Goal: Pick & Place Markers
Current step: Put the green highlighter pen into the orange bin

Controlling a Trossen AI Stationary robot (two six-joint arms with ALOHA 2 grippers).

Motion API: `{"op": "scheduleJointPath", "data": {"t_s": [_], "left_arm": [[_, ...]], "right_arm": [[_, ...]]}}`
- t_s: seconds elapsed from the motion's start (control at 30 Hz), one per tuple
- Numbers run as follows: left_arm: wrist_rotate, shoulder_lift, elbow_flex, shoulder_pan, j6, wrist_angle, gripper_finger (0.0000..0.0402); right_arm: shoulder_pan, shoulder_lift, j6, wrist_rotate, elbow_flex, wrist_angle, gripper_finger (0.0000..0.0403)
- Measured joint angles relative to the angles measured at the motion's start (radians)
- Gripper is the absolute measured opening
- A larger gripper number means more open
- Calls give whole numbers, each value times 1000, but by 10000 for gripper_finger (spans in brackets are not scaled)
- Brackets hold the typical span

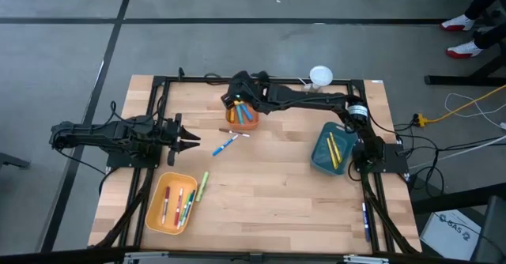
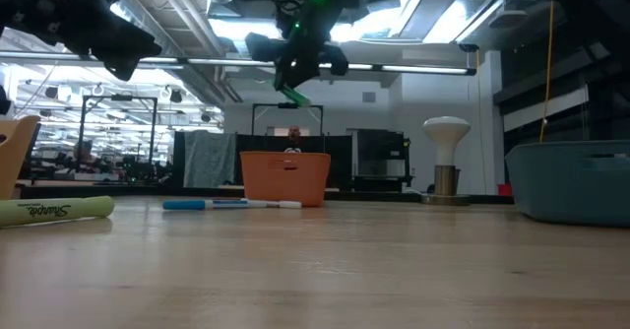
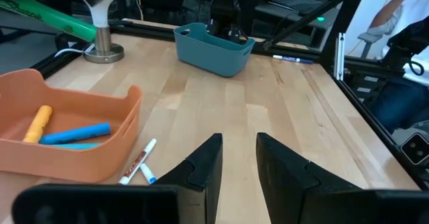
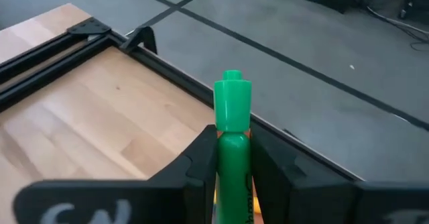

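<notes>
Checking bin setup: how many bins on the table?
3: orange bin at the far edge beneath the right gripper, teal bin at right, yellow bin front left. None seem hidden.

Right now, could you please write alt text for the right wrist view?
The right gripper holds a green marker upright between its two dark fingers. Behind it lie the corner of the wooden table, its black frame, and a grey floor.
</notes>
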Motion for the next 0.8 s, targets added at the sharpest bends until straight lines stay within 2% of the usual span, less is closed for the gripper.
{"op": "scheduleJointPath", "data": {"t_s": [0.23,0.5,0.8], "left_arm": [[0,0,0,0,0,-4,86],[-1,0,0,0,0,-4,89],[-2,0,0,0,0,-6,90]], "right_arm": [[-27,0,43,-4,0,-35,77],[-59,0,48,-62,0,-39,78],[-65,19,57,-91,-54,-20,78]]}}
